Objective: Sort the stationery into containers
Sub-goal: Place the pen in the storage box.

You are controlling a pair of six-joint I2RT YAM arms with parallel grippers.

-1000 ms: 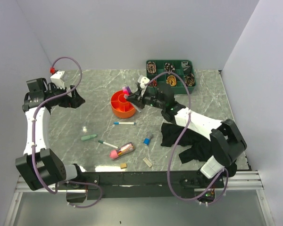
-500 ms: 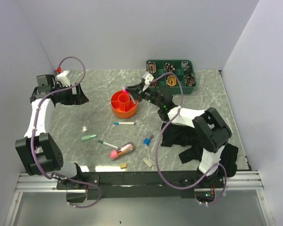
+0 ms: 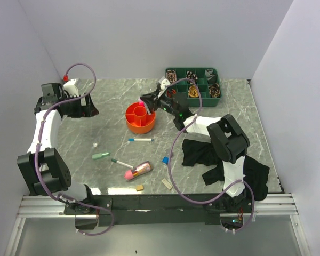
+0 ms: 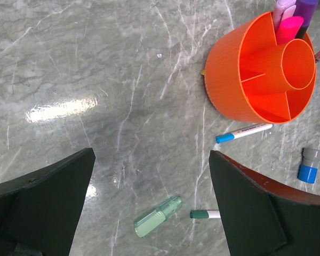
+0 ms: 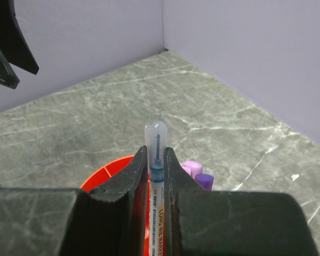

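Observation:
The round orange organiser [image 3: 139, 118] stands mid-table, with pink and purple markers [image 4: 288, 21] upright in a back section. My right gripper [image 3: 148, 101] hovers over its far rim, shut on a white marker with a clear cap [image 5: 156, 133]; the organiser [image 5: 104, 173] shows just below the fingers. My left gripper [image 3: 89, 110] is open and empty, high over the table's left side [image 4: 152, 160]. Loose on the table lie a blue-capped white pen [image 3: 141, 140], a green highlighter [image 3: 100, 156], a green-capped pen [image 3: 121, 162], a pink tube case [image 3: 138, 170], a blue-capped piece [image 3: 166, 158] and two beige erasers [image 3: 140, 187].
A green tray of ribbon rolls [image 3: 192, 85] stands at the back right. A black cloth [image 3: 218, 160] lies crumpled at the right, under my right arm. Grey walls close in the back and sides.
My right gripper has moved back with the marker, near the organiser's far rim. My left arm moved only slightly at the far left, then held still.

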